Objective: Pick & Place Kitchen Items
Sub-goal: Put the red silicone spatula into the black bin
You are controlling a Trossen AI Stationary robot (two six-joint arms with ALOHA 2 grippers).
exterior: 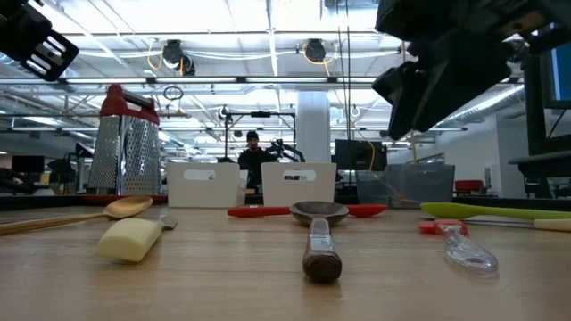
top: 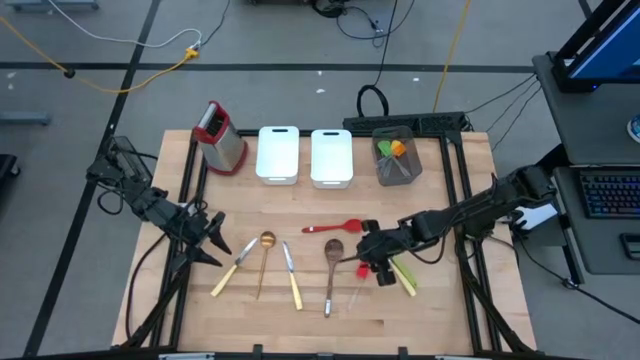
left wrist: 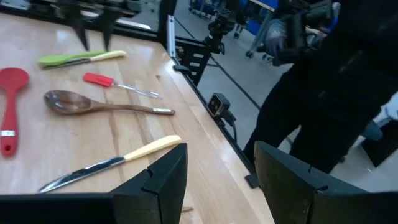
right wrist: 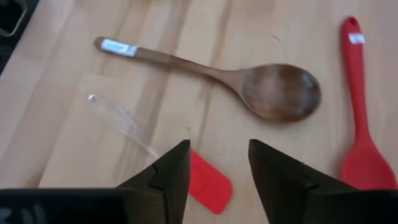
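1. While the right gripper hangs just above the small red spatula with a clear handle, its two dark fingers stand parted with a clear gap and hold nothing; the red blade shows in that gap, lying flat on the wooden table.
2. The left gripper is near the table's left edge, fingers spread apart and empty, touching no utensil.
3. Beside the small spatula lies the wooden spoon, and beyond it the long red spatula, both flat on the table and untouched.
4. Just to the right of the right gripper, seen from above, lie a green utensil and a cream-handled knife.
5. Toward the left arm lie two cream-handled knives and a gold spoon, apart from both grippers.
6. At the back edge stand a box grater, two white trays and a grey tray holding green and orange utensils.
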